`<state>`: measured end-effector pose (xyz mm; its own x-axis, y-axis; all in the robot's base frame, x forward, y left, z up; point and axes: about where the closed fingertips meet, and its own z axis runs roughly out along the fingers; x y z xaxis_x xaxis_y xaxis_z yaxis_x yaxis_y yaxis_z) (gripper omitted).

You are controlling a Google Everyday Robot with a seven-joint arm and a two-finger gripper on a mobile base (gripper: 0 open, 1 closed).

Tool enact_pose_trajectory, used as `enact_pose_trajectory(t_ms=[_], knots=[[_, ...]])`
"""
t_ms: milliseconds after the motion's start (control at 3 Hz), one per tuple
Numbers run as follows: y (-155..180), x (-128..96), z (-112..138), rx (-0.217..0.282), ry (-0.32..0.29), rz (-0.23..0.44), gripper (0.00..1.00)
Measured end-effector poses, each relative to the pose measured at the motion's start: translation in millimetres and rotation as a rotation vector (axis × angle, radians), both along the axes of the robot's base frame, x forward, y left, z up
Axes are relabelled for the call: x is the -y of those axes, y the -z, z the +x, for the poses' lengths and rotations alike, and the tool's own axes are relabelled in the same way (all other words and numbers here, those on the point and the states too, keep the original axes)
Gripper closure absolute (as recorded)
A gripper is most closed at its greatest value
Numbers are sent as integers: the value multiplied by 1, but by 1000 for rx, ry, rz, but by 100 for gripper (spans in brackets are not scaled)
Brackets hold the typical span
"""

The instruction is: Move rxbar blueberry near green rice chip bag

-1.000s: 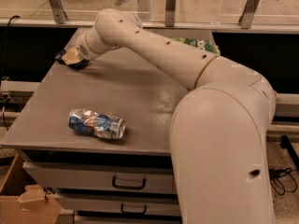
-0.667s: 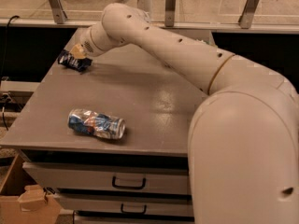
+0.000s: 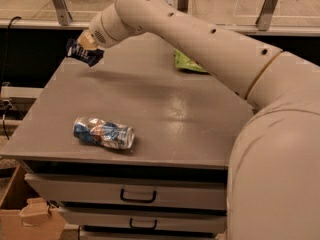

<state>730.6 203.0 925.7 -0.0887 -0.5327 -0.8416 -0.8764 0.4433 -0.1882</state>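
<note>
The rxbar blueberry (image 3: 86,56), a small dark navy wrapper, hangs tilted in my gripper (image 3: 83,47) just above the table's far left corner. The gripper is shut on the bar's top. The green rice chip bag (image 3: 187,62) lies at the far right of the table. My arm crosses in front of it, so only a bright green part shows. The bar is well to the left of the bag, about half the table's width away.
A crushed blue-and-silver can (image 3: 104,133) lies near the front left of the grey table (image 3: 165,114). Drawers (image 3: 137,195) sit under the front edge. A cardboard box (image 3: 25,214) stands on the floor at lower left. My arm spans the right side.
The gripper has closed on the bar at the far left corner and lifted it a little off the table. The arm has shifted right. The can has not moved.
</note>
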Motion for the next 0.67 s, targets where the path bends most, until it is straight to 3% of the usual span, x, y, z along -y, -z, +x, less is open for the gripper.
enact_pose_trajectory(t_ms=[333, 667], knots=[[1, 24, 4, 6, 29, -30, 100], [-3, 75, 6, 23, 115, -81, 100]])
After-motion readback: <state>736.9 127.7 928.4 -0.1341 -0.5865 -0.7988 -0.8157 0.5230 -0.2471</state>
